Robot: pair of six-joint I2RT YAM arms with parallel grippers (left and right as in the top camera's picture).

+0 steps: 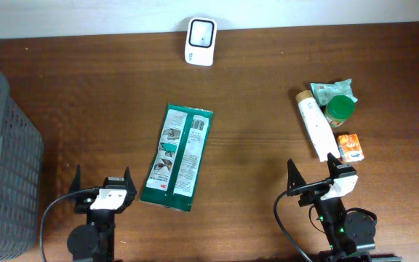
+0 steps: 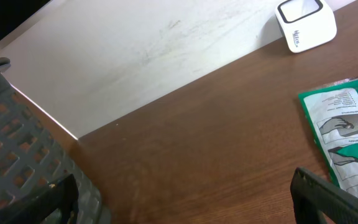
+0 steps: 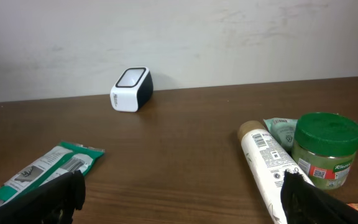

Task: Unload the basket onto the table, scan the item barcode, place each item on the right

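A white barcode scanner (image 1: pixel 200 41) (image 2: pixel 305 23) (image 3: pixel 131 89) stands at the table's far edge. A flat green packet (image 1: pixel 177 156) (image 2: pixel 347 127) (image 3: pixel 42 171) lies mid-table, printed side up. At the right lie a white tube (image 1: pixel 315 125) (image 3: pixel 269 165), a green-lidded jar (image 1: pixel 340 110) (image 3: pixel 325 149), a small green pouch (image 1: pixel 333 89) (image 3: pixel 280 129) and an orange box (image 1: pixel 350 147). My left gripper (image 1: pixel 103 175) (image 2: pixel 185 202) is open near the front edge, just left of the packet. My right gripper (image 1: pixel 311 164) (image 3: pixel 182 196) is open just in front of the tube, holding nothing.
A grey plastic basket (image 1: pixel 2 160) (image 2: pixel 17 155) stands at the left edge, close beside my left gripper. A pale wall runs behind the brown wooden table (image 1: pixel 268 87).
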